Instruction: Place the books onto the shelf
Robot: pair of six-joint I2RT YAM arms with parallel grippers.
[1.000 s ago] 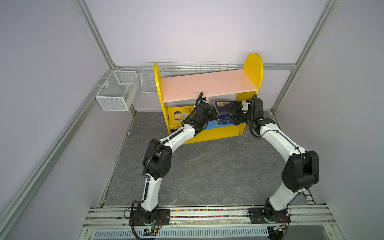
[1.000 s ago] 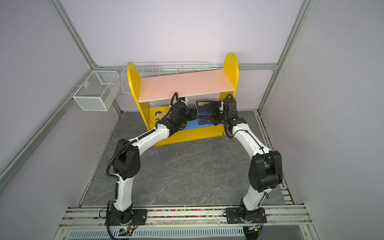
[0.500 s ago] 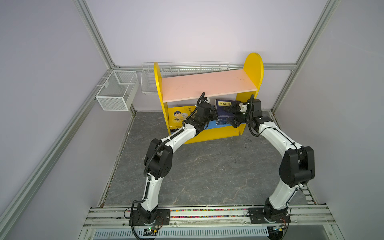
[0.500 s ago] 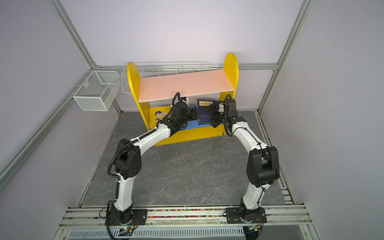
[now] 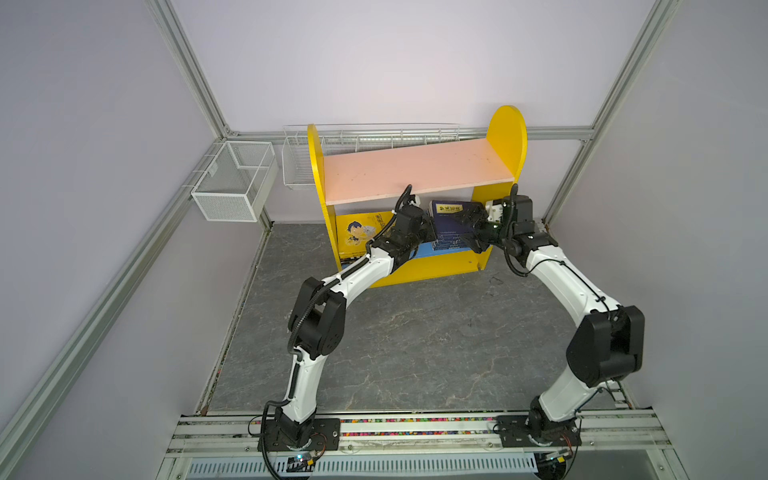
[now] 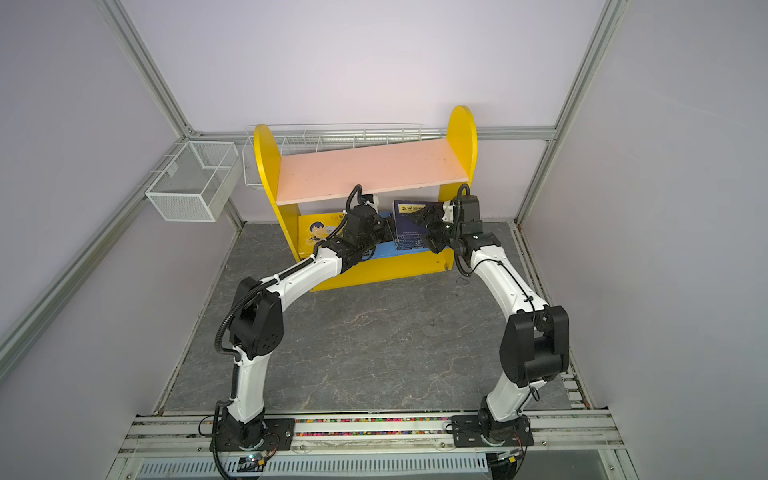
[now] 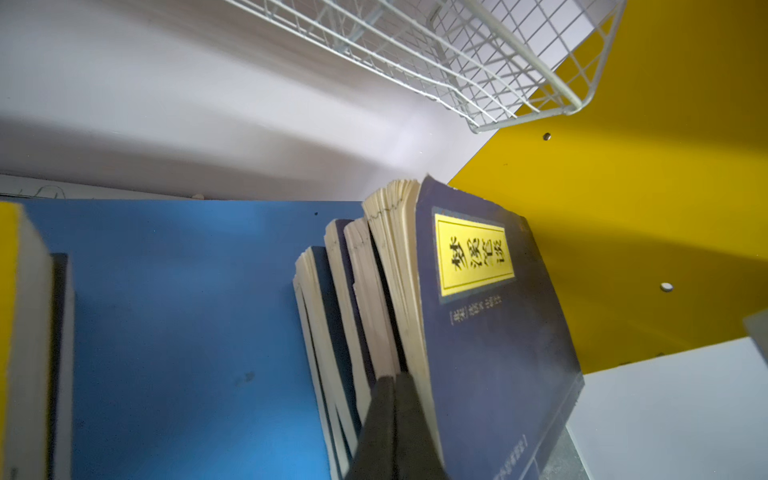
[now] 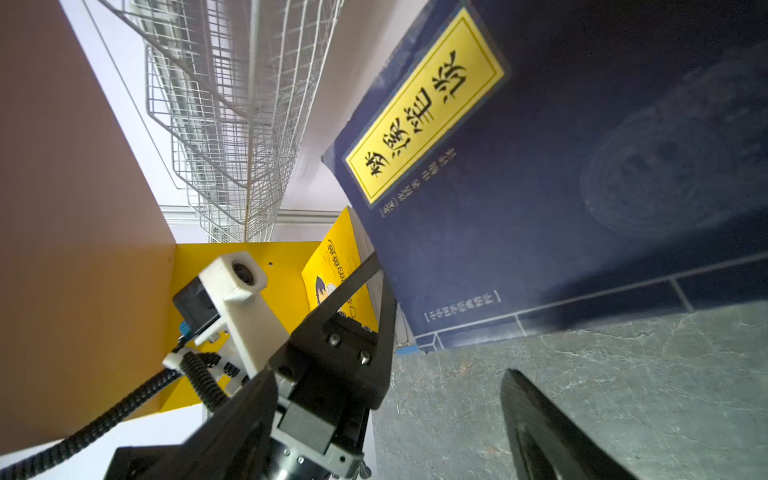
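In both top views, navy paperbacks with yellow labels [image 5: 446, 216] are seen lying flat in a stack on the blue lower board of a yellow-sided, pink-topped bookcase [image 5: 505, 129], between left gripper [image 5: 429, 232] and right gripper [image 5: 467, 228]. Left wrist view: jaws clenched empty, pressed against page edges. Right wrist view: jaws spread, nothing grasped.
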